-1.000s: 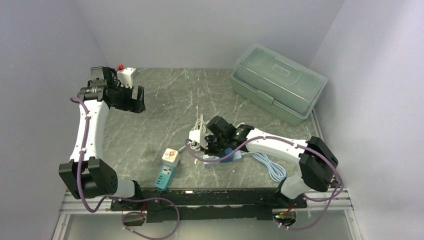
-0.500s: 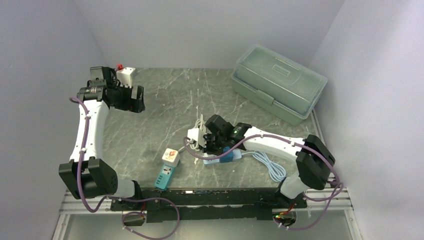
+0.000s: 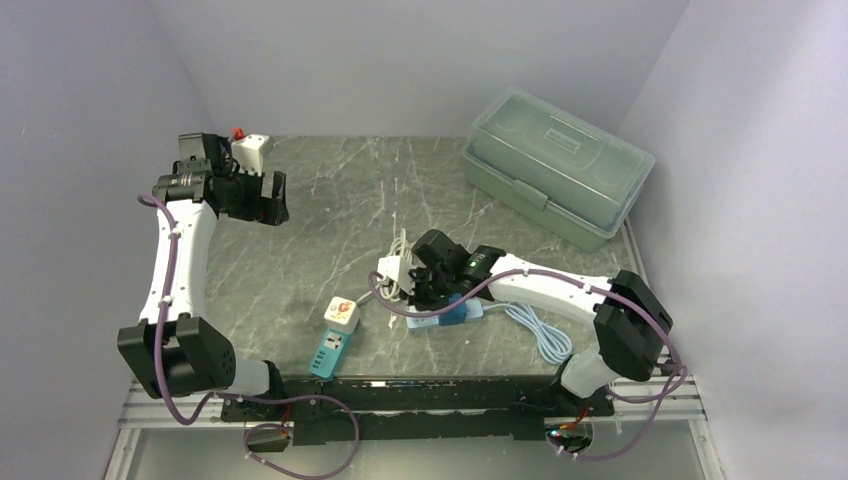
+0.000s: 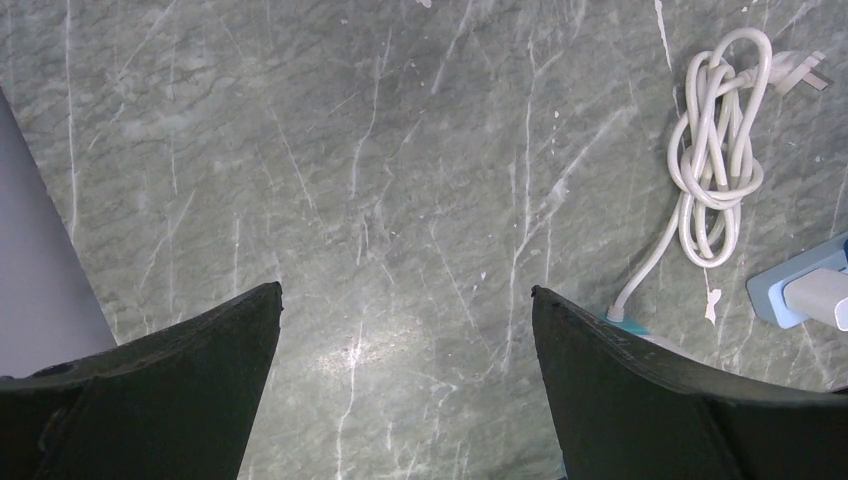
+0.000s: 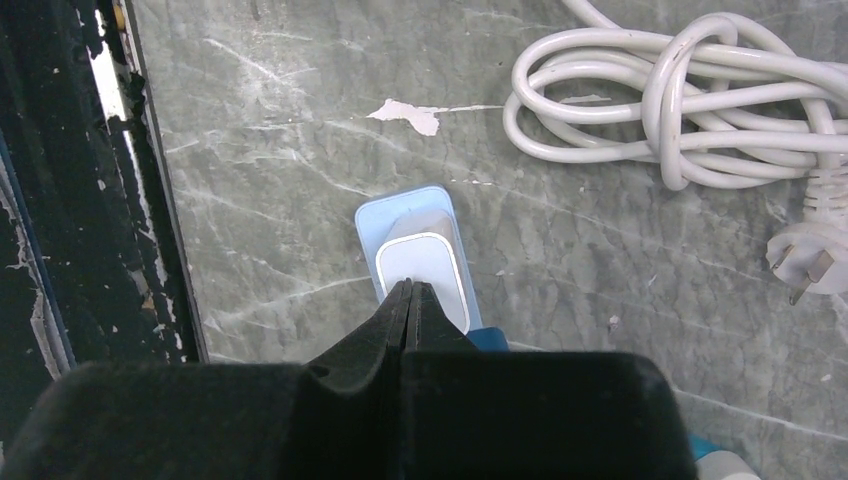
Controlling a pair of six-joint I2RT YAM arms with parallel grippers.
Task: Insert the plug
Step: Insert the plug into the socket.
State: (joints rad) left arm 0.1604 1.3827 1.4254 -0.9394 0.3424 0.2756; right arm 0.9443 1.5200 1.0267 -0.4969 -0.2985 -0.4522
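Observation:
A white plug block (image 5: 420,262) sits in the end of a light blue power strip (image 5: 400,205) that lies on the marble table. My right gripper (image 5: 410,287) is shut with nothing between its fingers, and its tips are right over the plug block's near edge. In the top view the right gripper (image 3: 420,290) is low over the blue strip (image 3: 452,315) at the table's middle. My left gripper (image 3: 268,200) is open and empty, held high at the back left. Its fingers (image 4: 200,380) frame bare table in the left wrist view.
A coiled white cable (image 5: 690,110) with a pronged plug (image 5: 805,265) lies beside the strip. A white cube adapter (image 3: 341,313) and a teal strip (image 3: 330,352) lie to the left front. A green lidded box (image 3: 555,165) stands back right. My left arm's white wrist camera is at the back left.
My right gripper has hardly moved over the blue strip and stays shut. The left arm has barely moved.

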